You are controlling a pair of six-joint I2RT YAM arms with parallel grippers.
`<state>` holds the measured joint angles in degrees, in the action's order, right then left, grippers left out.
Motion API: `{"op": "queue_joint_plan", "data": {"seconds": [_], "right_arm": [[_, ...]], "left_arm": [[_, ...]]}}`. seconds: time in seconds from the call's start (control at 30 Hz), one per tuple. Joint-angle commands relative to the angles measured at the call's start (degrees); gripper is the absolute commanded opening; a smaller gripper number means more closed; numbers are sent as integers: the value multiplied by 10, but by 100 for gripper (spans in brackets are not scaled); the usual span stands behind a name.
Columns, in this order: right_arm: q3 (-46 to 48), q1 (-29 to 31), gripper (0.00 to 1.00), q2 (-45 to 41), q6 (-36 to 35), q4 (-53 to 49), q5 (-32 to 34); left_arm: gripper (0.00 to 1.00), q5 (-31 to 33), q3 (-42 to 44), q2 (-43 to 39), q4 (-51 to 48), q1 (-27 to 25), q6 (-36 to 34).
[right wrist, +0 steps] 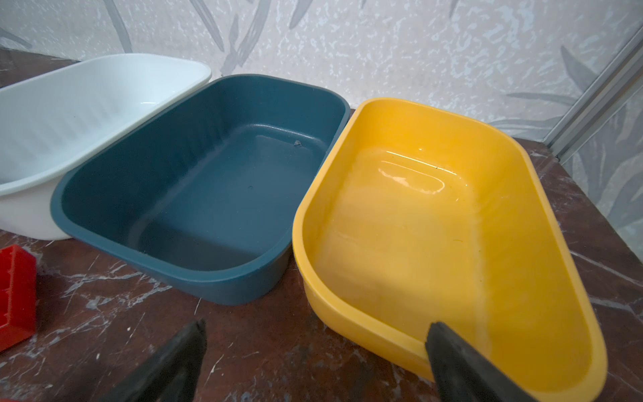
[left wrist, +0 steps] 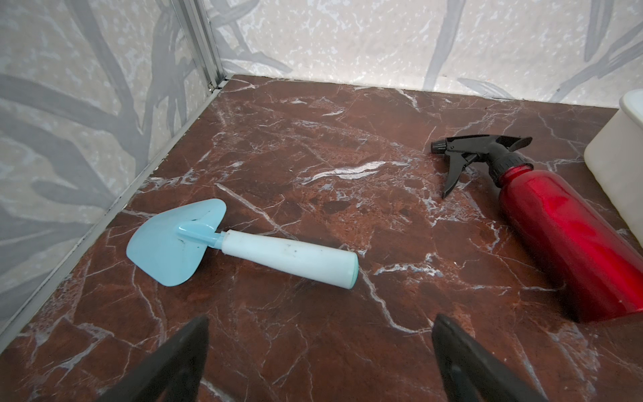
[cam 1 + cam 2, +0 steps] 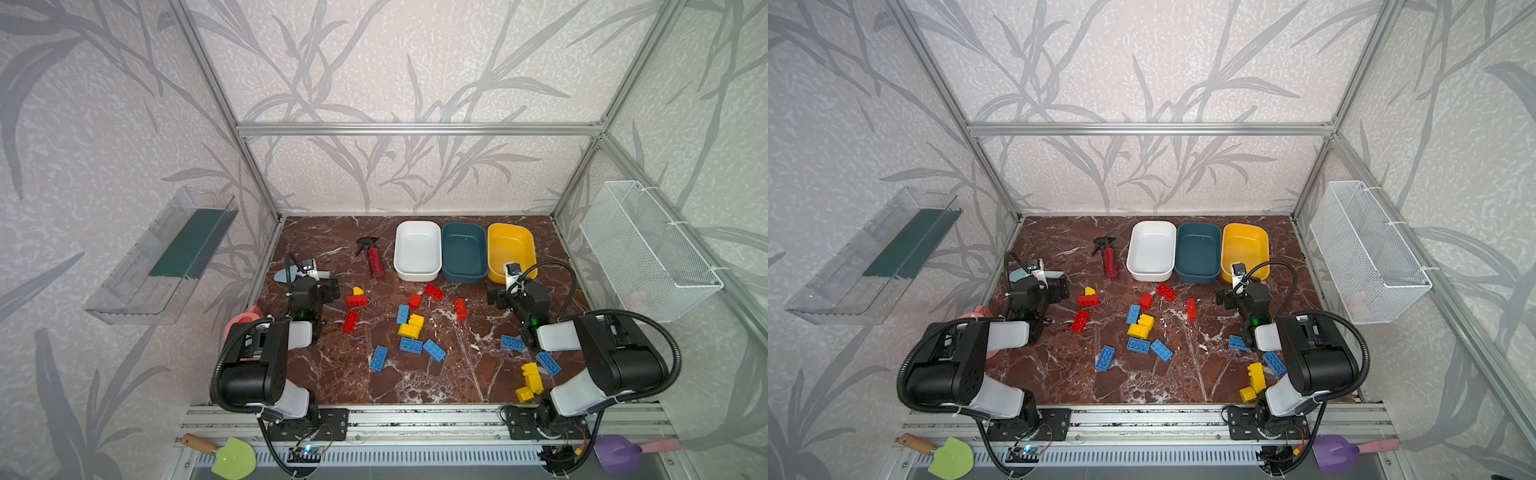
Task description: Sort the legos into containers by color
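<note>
Clock as read in both top views, 12 = back wall. Legos [image 3: 409,330] all lie loose on the marble table [image 3: 490,386].
- Main clump is at table centre: red, blue and yellow mixed, some touching.
- Two red bricks plus one small yellow piece sit out toward 9.
- A small bunch of yellow and blue sits at 4–5, near the right arm's base.
- One red brick [image 1: 15,296] lies just short of the white and teal tubs.

Containers stand in a row at 12–1, side by side with rims touching: white tub [image 3: 417,247], teal tub [image 3: 464,249], yellow tub [image 3: 510,243]. Their insides show bare plastic.

Right gripper [image 1: 316,325] is at 2, just short of the yellow tub's near end. Its jaws are spread wide with nothing between them. In the right wrist view one finger [image 1: 462,365] overlaps the yellow tub's near rim and the other is over bare table.

Left gripper [image 2: 320,320] is at 9–10, jaws spread wide, nothing held. It faces a blue trowel [image 2: 243,249] lying flat near the left wall.

Red spray bottle [image 3: 375,262] lies on its side at 11, just beside the white tub. Wire basket [image 3: 648,253] hangs on the wall at 3, clear shelf [image 3: 166,257] on the wall at 9.
</note>
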<state>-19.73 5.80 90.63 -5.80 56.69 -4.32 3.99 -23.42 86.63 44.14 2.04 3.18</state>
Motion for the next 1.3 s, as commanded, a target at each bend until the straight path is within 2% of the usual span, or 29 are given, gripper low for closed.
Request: {"op": "queue_joint_plan", "data": {"seconds": [0.0,0.43,0.5,0.57,0.63,0.77,0.87,1.07,1.2,1.27], "right_arm": [[-8,3,99,-5,0,1,5],[-14,-2,99,-6,12,-10,18],[-11,3,99,-31,22,-23,62],[-27,8,99,-93,27,-107,98],[-53,18,99,-147,34,-201,133],[-103,37,99,-251,82,-342,145],[-163,84,99,-289,86,-447,154],[-279,212,93,-252,112,-613,100],[-327,284,93,-192,111,-675,53],[-337,296,81,-163,97,-681,18]], "left_arm": [[99,0,-7,3,-1,2,-1],[99,-1,-5,0,3,2,-3],[99,-10,-31,-19,-62,2,-5],[99,-16,-90,-37,-184,1,-9],[99,-17,-129,-55,-258,0,-8],[99,-7,-169,-109,-340,-6,22],[99,28,-225,-141,-444,-28,70],[99,125,-351,-176,-672,-131,114],[99,84,-390,-218,-763,-141,167],[98,39,-381,-252,-770,-141,170]]}}
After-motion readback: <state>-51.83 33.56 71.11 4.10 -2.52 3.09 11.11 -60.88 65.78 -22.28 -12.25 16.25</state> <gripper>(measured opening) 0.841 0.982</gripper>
